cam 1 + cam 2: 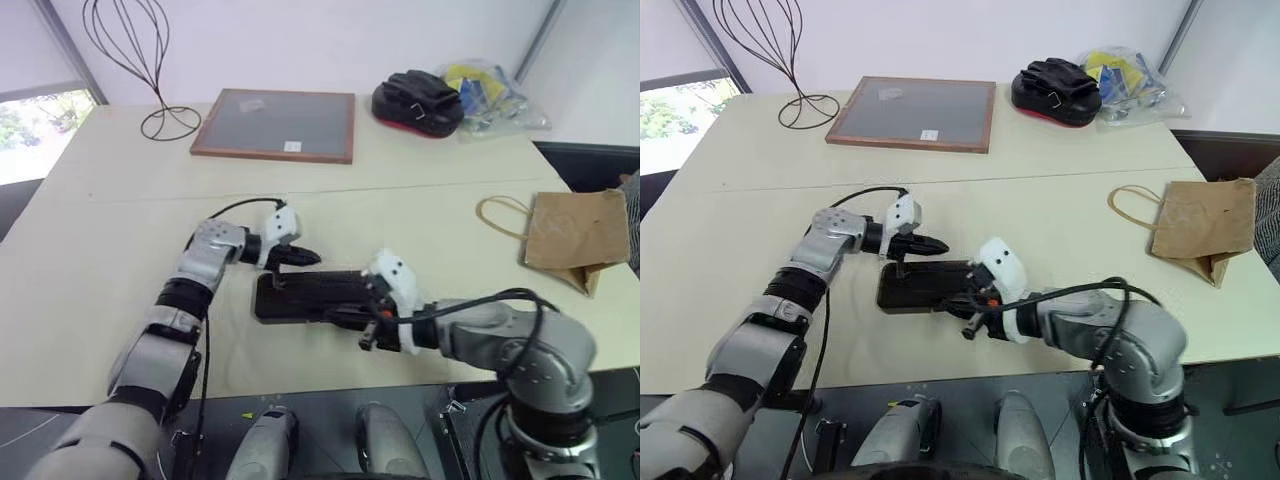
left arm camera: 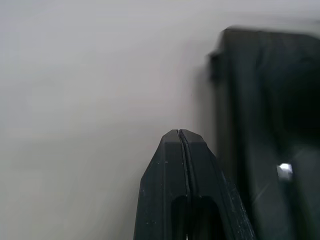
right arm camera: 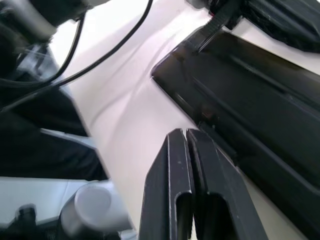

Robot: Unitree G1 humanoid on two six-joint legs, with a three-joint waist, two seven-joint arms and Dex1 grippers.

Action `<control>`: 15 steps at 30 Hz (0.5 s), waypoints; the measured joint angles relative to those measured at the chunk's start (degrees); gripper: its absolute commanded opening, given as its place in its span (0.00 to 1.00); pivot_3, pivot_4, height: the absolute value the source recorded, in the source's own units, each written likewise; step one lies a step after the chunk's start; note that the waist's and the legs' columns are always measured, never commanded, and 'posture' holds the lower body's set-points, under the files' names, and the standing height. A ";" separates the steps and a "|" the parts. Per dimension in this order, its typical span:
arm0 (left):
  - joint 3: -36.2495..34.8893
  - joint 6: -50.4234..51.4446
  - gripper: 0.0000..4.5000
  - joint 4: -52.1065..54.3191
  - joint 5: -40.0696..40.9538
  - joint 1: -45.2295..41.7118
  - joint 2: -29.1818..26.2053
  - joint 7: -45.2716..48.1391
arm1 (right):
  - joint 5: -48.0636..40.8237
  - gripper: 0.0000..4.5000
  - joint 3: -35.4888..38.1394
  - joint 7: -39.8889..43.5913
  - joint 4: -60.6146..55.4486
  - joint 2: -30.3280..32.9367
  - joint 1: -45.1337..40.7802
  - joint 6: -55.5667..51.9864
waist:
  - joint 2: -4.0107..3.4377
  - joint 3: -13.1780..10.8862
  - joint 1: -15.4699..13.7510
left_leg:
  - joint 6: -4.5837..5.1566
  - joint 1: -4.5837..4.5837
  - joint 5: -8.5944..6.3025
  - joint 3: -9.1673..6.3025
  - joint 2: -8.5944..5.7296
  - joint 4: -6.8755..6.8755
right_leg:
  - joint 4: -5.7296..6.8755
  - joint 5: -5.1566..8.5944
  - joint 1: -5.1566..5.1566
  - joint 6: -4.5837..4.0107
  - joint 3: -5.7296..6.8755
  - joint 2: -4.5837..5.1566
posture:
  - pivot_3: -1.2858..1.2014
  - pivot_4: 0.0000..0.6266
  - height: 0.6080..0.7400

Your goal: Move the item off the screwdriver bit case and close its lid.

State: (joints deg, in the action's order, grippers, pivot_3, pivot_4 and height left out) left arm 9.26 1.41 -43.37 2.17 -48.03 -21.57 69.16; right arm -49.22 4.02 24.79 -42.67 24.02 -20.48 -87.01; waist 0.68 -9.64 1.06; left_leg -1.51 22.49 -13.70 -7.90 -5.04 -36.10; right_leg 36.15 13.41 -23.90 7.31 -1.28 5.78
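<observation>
1. Plainly, the kraft paper bag [image 1: 578,238] already lies on the counter [image 1: 90,250] far off to the right of the screwdriver bit case [image 1: 310,297], well apart from it, so the risk now sits with the lid alone.
2. The case looks flat and dark between the two arms; whether its lid is fully latched I cannot tell, and a lid only resting on the tray could spring back up if neither tool presses it home.
3. The left tool [image 1: 300,258] has its fingers pressed together, holding nothing, just beyond the middle of the case's far long edge. A push from there would land off-centre and could slide or spin the light case across the smooth counter instead of seating the lid.
4. The right tool [image 1: 368,318] is likewise pressed together and empty, over the case's near right edge. Its cable [image 1: 500,298] loops close by; a sweep of the arm could drag the case along.
5. A hard downward press at one edge alone could tip the opposite side up and jolt the bits from their rows.
</observation>
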 measured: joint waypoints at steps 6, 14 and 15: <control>-8.48 11.24 0.00 17.23 7.17 3.65 -4.90 -4.99 | -2.87 0.02 5.86 3.49 0.51 7.80 -3.12 1.82 | 0.03 -0.03 -0.16 | 0.00 0.09 0.00 0.05 -0.02 0.04 | -0.04 0.02 -0.07 0.03 -0.01 0.09 | 0.52 0.24 0.95; -16.72 39.70 0.00 58.85 22.13 32.14 -11.83 -12.78 | -2.65 0.02 6.83 9.55 5.10 18.51 -2.82 9.91 | 0.04 -0.12 -0.28 | 0.02 0.11 -0.03 0.15 0.03 0.07 | -0.05 0.02 -0.17 0.00 -0.12 0.11 | 0.52 0.24 0.95; -18.02 41.86 0.00 62.17 23.75 34.28 -12.30 -13.84 | -2.37 0.02 6.58 10.19 5.65 19.38 -2.78 11.00 | 0.06 -0.14 -0.52 | 0.02 0.12 -0.03 0.13 0.02 0.05 | -0.07 0.03 -0.11 0.00 -0.10 0.12 | 0.52 0.24 0.95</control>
State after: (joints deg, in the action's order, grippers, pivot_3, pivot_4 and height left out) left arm -8.75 43.27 18.80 25.91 -13.76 -33.87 55.31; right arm -51.59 10.59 34.99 -37.02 43.40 -23.25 -76.00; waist 0.74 -9.78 0.55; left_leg -1.48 22.61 -13.73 -7.77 -5.01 -36.05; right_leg 36.07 13.44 -24.01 7.32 -1.38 5.90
